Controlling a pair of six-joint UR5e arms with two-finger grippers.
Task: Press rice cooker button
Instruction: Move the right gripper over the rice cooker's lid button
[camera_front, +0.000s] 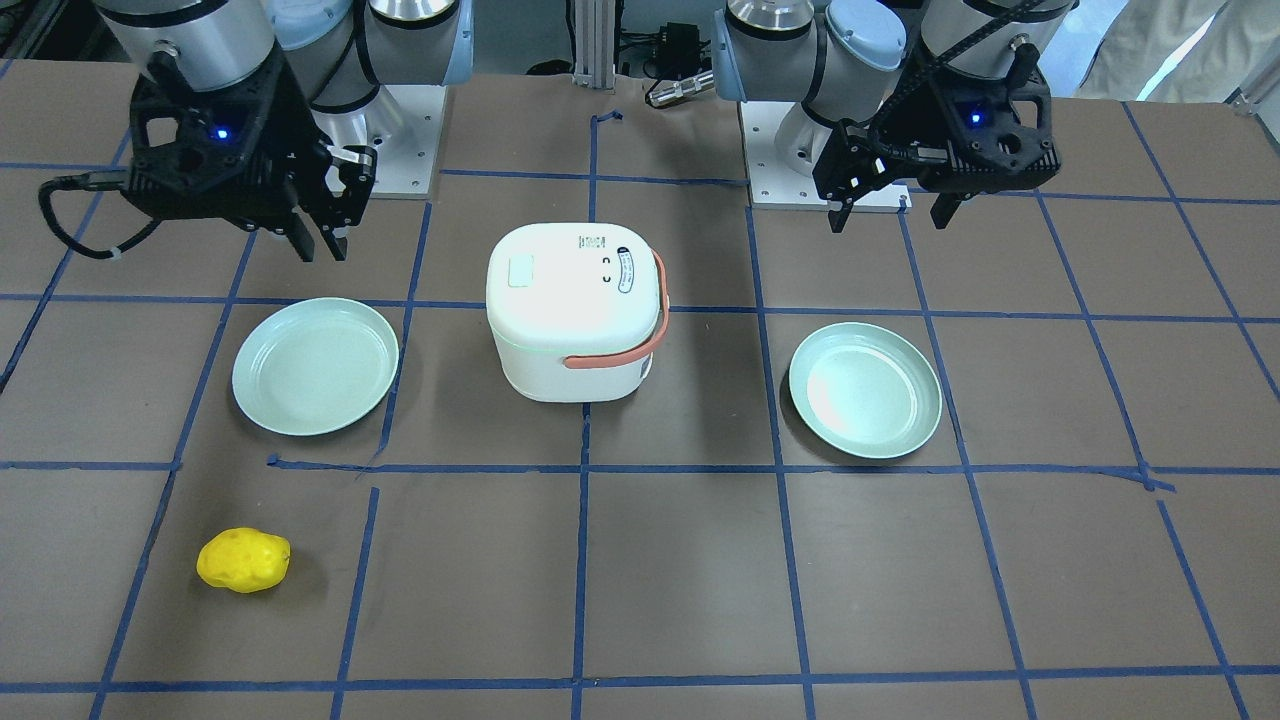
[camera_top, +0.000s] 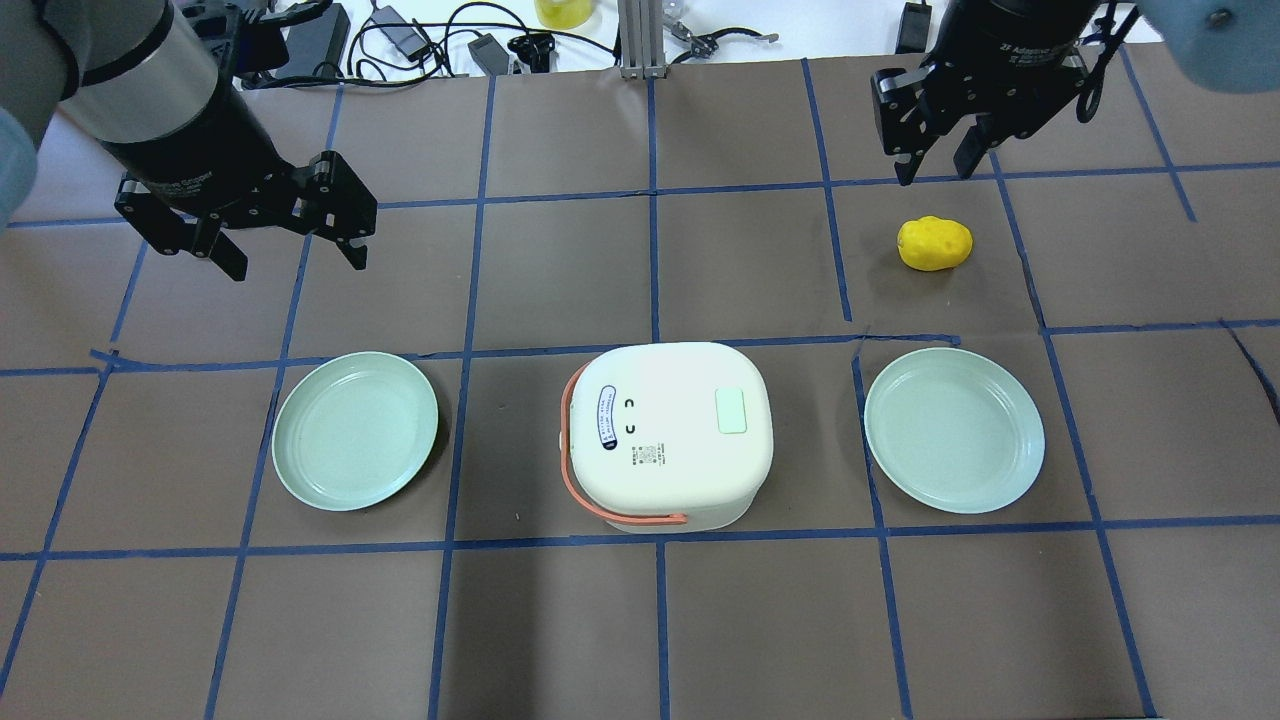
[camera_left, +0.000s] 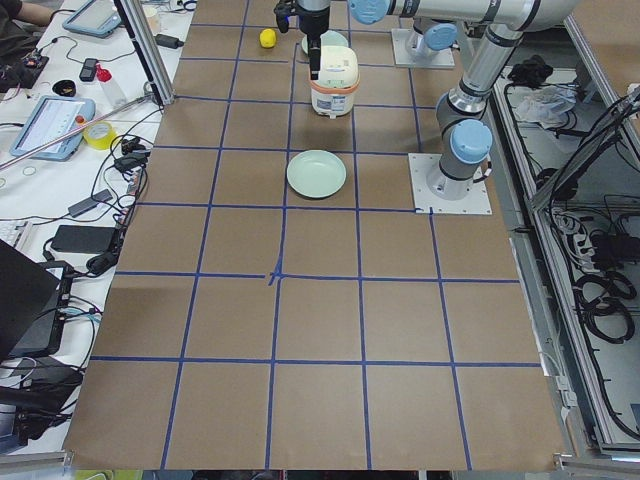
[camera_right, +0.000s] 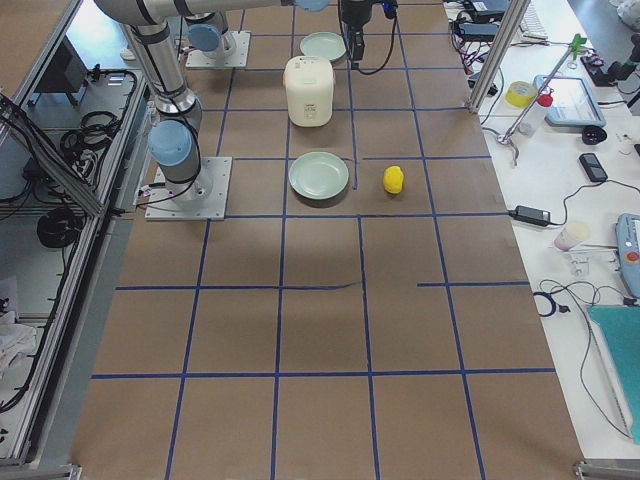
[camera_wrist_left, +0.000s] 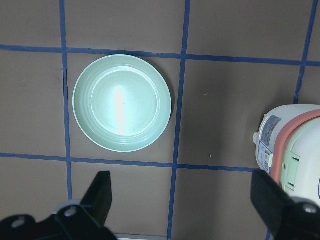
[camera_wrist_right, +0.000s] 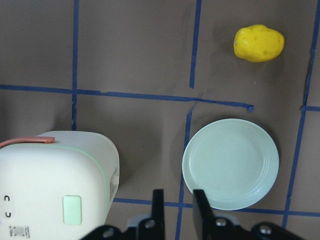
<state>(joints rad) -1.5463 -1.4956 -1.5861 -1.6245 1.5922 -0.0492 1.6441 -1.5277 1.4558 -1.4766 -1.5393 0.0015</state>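
The white rice cooker (camera_top: 665, 430) with an orange handle stands mid-table between two plates. Its pale green button (camera_top: 731, 410) sits on the lid's right part and also shows in the right wrist view as the button (camera_wrist_right: 72, 210). My right gripper (camera_top: 935, 170) hovers high between the cooker and the right plate, and is nearly shut with only a slim gap between its fingers (camera_wrist_right: 158, 200). High over the table's left side, my left gripper (camera_top: 295, 258) stands wide open and empty. Neither gripper touches the cooker (camera_front: 575, 310).
A light green plate (camera_top: 355, 430) lies left of the cooker and another plate (camera_top: 953, 430) lies to its right. A yellow potato-like object (camera_top: 935, 243) rests beyond the right plate. Blue tape lines cross the brown table; cables and gear lie along the far edge.
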